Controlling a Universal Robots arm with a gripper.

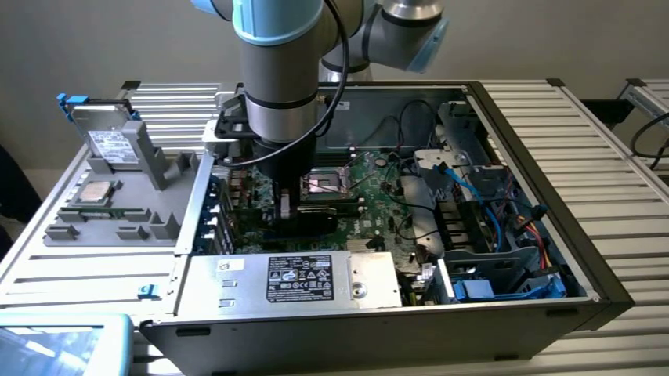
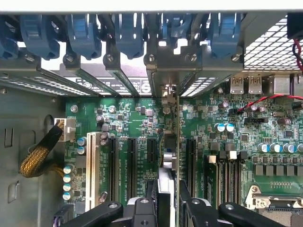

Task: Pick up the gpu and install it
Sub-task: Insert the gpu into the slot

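Your black two-fingered pincer [image 2: 168,201] is partly closed on the gpu [image 2: 169,142], a thin green-edged expansion card seen edge-on in the wrist view, upright between the fingers [image 2: 142,208] and reaching down to the green motherboard [image 2: 246,137] among the black expansion slots [image 2: 131,163], its metal bracket end meeting the case's rear slot openings under the row of blue plastic retention clips [image 2: 128,35]. In the exterior view, your grey and light-blue arm [image 1: 277,70] stands straight down into the open black desktop computer case [image 1: 522,305], just beside the square processor socket [image 1: 322,186]. The silver power supply [image 1: 287,280] carries a black label with white print, too small to read. At the exterior view's left, a grey plastic parts tray [image 1: 105,219] holds an upright silver hard drive with white label [image 1: 108,145] and a flat square processor chip [image 1: 97,190]. Case and tray rest on a ribbed aluminium table [image 1: 596,117]; a plain grey wall [image 1: 105,39] stands behind.
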